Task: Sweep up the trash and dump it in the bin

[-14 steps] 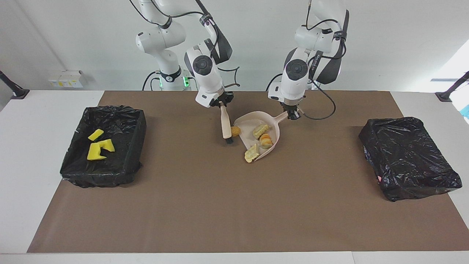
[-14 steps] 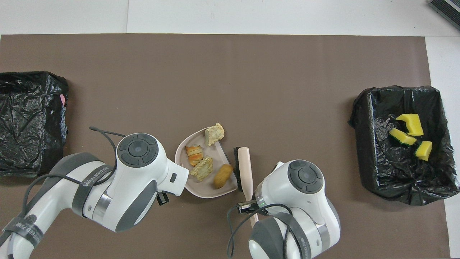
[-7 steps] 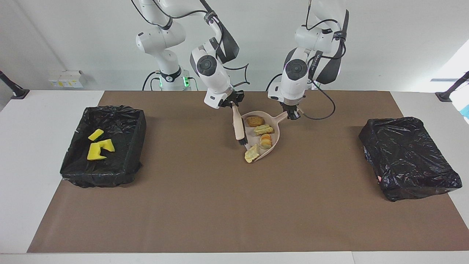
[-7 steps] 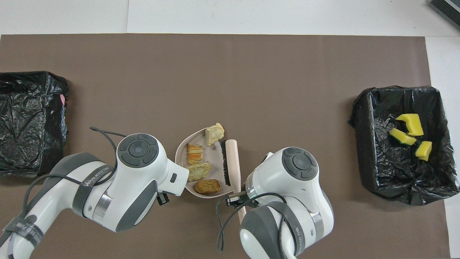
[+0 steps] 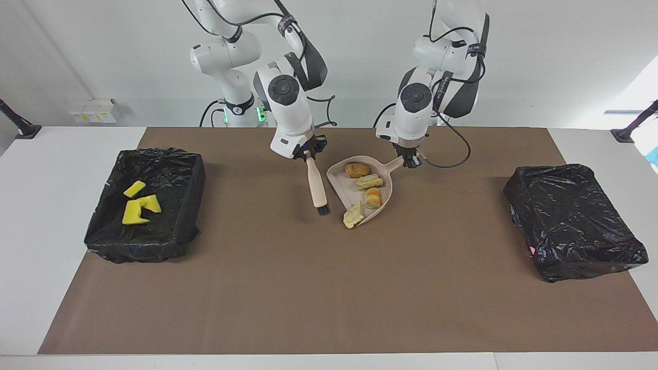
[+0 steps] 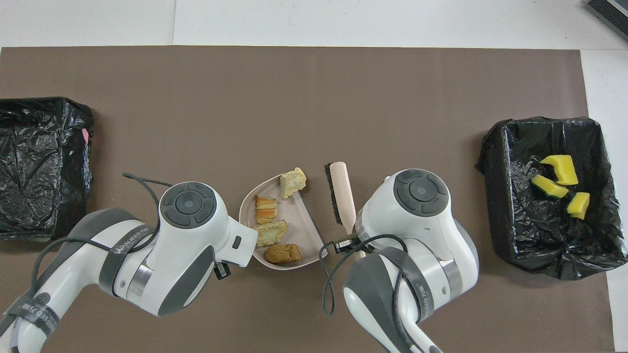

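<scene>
The beige dustpan (image 5: 344, 187) lies on the brown mat, and my left gripper (image 5: 409, 162) is shut on its handle. Three bread-like lumps lie in it: a brown one (image 5: 357, 169) (image 6: 282, 253), a flat one (image 5: 370, 181) and a striped one (image 5: 372, 198). A fourth lump (image 5: 353, 215) (image 6: 293, 182) sits on the pan's lip, at the end farthest from the robots. My right gripper (image 5: 307, 154) is shut on the beige brush (image 5: 316, 187) (image 6: 342, 198), held beside the pan's open edge. Three yellow sponge bits (image 5: 139, 205) (image 6: 559, 179) lie in the black-lined bin (image 5: 190, 205).
A second black-lined bin (image 5: 570, 221) (image 6: 39, 166) stands at the left arm's end of the table. The brown mat (image 5: 329, 288) covers the table's middle, with white table around it.
The brush swept the brown lump into the dustpan, then drew back out of the pan toward the right arm's end. The left arm and dustpan stayed still.
</scene>
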Available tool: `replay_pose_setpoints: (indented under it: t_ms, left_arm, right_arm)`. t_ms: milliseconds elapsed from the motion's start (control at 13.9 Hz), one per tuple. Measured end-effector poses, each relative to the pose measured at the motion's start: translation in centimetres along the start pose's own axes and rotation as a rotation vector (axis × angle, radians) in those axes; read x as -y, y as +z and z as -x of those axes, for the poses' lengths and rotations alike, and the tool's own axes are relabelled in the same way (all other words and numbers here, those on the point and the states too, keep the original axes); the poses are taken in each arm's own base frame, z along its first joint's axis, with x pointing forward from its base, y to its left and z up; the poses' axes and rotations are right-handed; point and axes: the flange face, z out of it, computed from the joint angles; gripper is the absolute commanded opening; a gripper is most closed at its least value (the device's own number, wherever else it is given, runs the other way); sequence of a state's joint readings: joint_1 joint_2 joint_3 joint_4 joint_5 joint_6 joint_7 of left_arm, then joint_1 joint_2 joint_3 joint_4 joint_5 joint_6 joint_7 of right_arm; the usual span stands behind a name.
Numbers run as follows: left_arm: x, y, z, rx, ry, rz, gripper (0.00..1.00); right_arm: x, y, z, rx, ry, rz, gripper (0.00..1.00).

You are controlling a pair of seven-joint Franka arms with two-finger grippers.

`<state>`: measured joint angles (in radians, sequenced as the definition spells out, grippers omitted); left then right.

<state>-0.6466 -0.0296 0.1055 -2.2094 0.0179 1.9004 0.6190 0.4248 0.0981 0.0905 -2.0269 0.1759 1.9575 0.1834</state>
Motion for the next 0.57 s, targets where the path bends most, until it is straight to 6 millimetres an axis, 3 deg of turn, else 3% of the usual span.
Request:
replay_pose_setpoints:
  t_ms: [216, 359, 575]
  left_arm:
    - [0.5, -0.1, -0.1, -0.031, 0.013, -0.020, 0.00]
    - [2.4, 0.2, 0.8, -0.081, 0.063, -0.050, 0.00]
    - [5.1, 0.6, 2.6, -0.122, 0.132, -0.073, 0.00]
  right_arm:
    - [1.0, 1.2, -4.9, -0.010, -0.038, 0.051, 0.00]
    - [2.1, 3.4, -7.3, 0.019, -0.072, 0.086, 0.00]
    - [5.2, 5.3, -7.4, 0.066, -0.195, 0.108, 0.00]
